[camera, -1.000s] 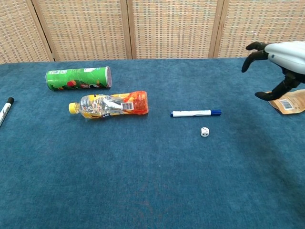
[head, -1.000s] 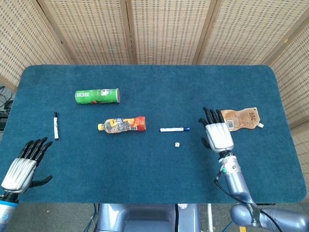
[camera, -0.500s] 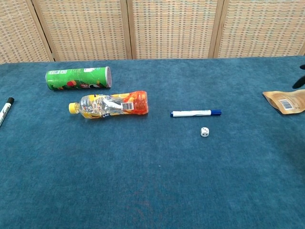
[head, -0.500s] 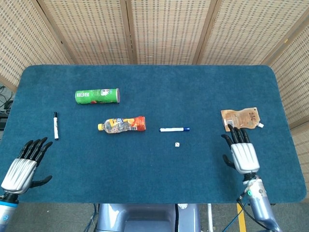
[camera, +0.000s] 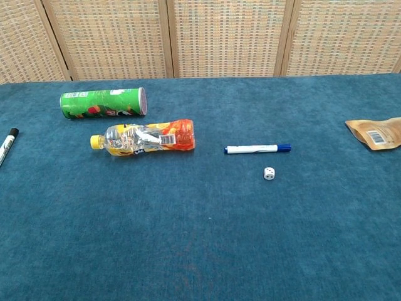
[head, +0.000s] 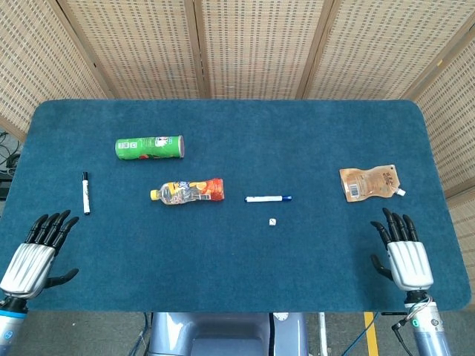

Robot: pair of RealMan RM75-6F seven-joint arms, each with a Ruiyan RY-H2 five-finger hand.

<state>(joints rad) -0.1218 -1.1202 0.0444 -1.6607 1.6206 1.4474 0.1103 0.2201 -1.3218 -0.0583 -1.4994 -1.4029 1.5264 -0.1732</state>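
Right robot hand (head: 407, 256) lies released, fingers spread, near the brown pouch (head: 370, 182) on the surface (head: 297, 133); left robot hand (head: 33, 256) likewise released (nothing held). Approach the pouch low and flat.

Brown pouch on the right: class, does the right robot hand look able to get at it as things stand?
Probably yes: the brown pouch lies alone, and only bare blue cloth separates it from the open right robot hand.

Bright, even light, soft shadows, both views sharp.
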